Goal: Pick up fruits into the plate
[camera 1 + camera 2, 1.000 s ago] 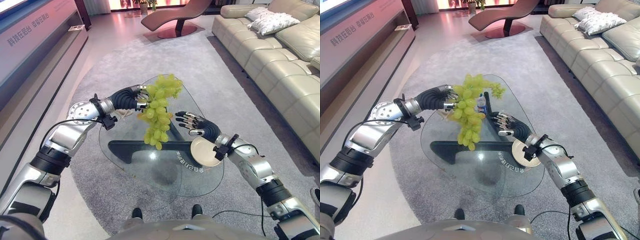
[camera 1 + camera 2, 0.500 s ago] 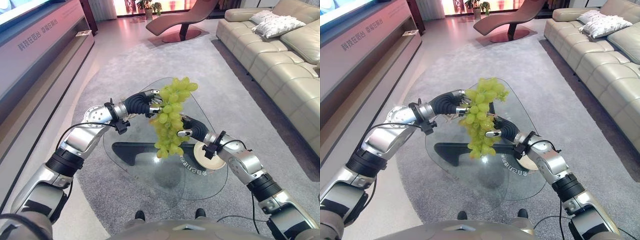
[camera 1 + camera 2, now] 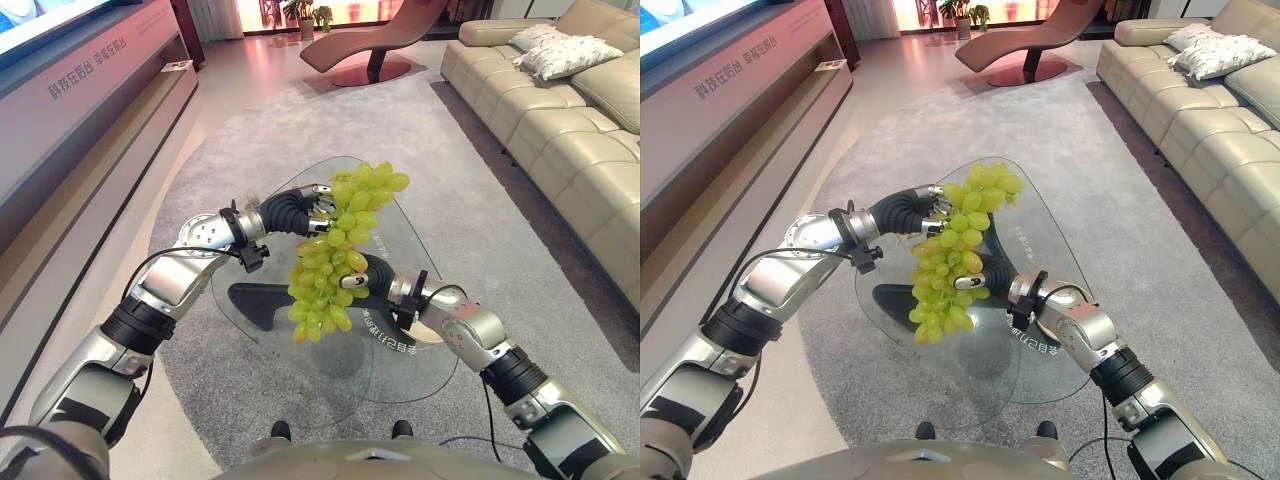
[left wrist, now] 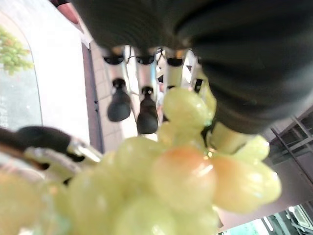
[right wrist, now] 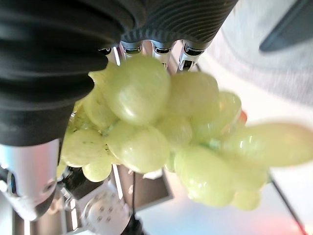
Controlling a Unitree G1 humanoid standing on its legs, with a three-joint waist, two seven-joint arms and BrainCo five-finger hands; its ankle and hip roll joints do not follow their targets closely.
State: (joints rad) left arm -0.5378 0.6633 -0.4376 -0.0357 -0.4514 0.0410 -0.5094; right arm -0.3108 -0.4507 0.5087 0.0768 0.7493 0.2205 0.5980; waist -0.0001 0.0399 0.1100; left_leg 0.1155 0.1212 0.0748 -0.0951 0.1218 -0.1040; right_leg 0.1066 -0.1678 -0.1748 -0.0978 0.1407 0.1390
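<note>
At frame centre, we held green grapes above the glass tabletop.
Our left hand gripped their top; our right hand pressed against them, its grip unreadable.

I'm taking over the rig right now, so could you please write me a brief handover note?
Left hand: curled round the upper part of the green grape bunch, holding it in the air above the glass table.
Right hand: against the middle of the bunch, thumb in front; its fingers are hidden behind the grapes.
Plate: on the table, mostly hidden under the right forearm.
Done: grapes lifted.
Left: set the bunch onto the plate and let go.
</note>
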